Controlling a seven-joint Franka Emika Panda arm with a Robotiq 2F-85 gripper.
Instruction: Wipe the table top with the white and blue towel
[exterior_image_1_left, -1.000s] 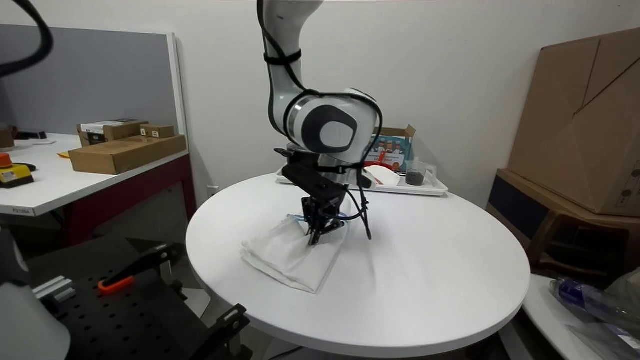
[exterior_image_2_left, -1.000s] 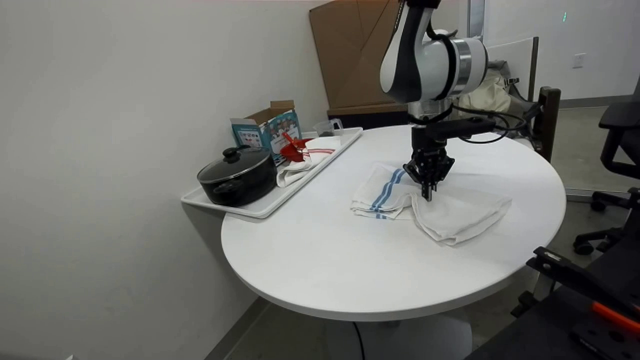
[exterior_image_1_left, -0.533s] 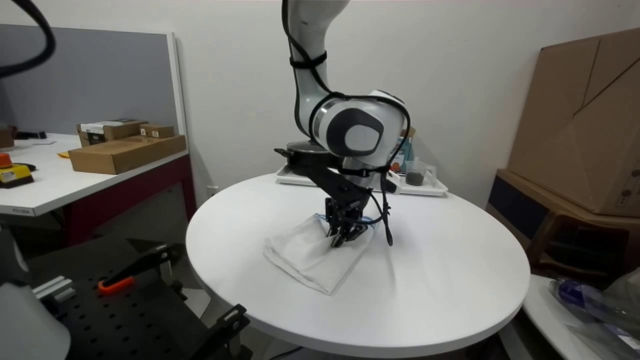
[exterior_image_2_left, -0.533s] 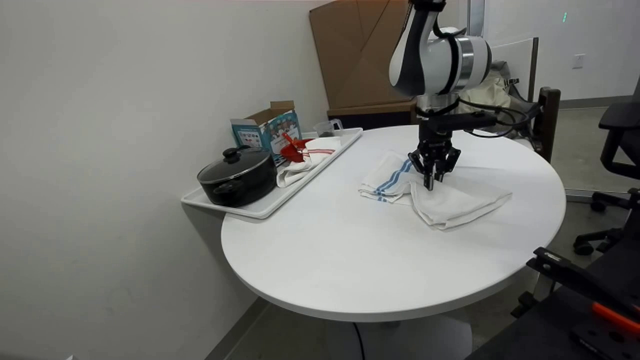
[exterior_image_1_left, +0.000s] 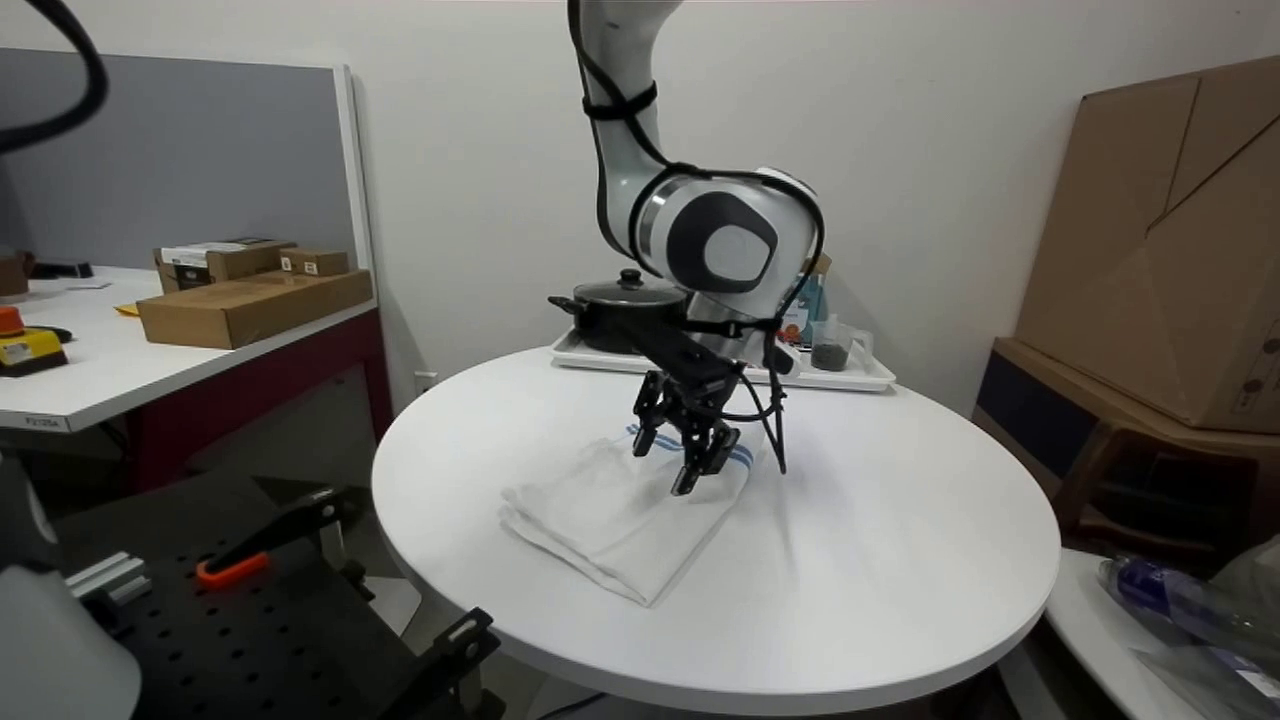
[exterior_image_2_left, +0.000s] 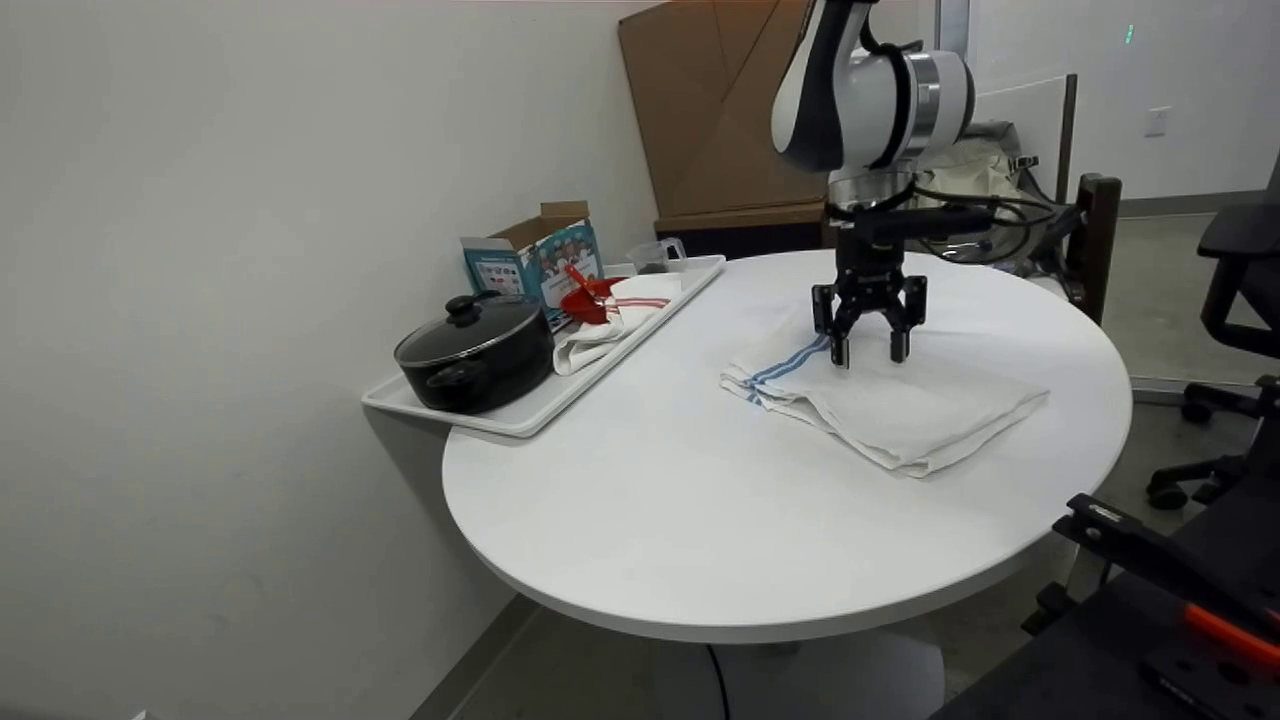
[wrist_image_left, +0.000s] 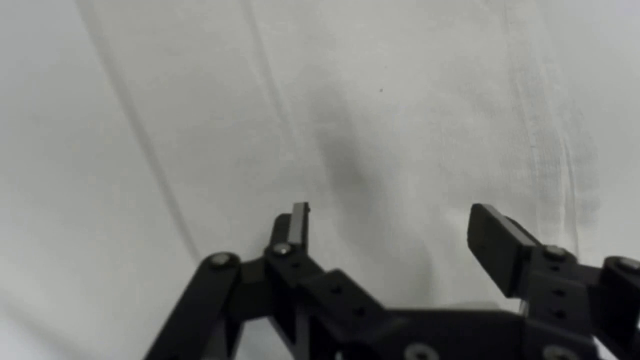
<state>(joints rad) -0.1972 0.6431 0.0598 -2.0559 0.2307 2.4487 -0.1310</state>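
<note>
The white and blue towel (exterior_image_1_left: 606, 524) lies folded and nearly flat on the round white table top (exterior_image_1_left: 880, 570). Blue stripes run along its far edge in an exterior view, and along the side nearer the tray in an exterior view, where the towel (exterior_image_2_left: 925, 415) also shows. My gripper (exterior_image_2_left: 870, 353) points down just over the cloth with its fingers spread. In the wrist view a wide gap separates the fingertips of the gripper (wrist_image_left: 391, 206), and only towel surface (wrist_image_left: 400, 115) shows beneath, nothing gripped. Whether the tips touch the cloth I cannot tell.
At the table's wall side a white tray (exterior_image_2_left: 545, 415) carries a black lidded pot (exterior_image_2_left: 475, 352), a teal box (exterior_image_2_left: 565, 262), a red item (exterior_image_2_left: 585, 303), a cloth with red markings (exterior_image_2_left: 640, 300) and a clear cup (exterior_image_1_left: 832, 346). A desk with cardboard boxes (exterior_image_1_left: 255, 305) stands apart.
First the gripper and bunched towel slid across the table together. Then the fingers parted and rose slightly, letting go of the towel, which now lies flatter.
</note>
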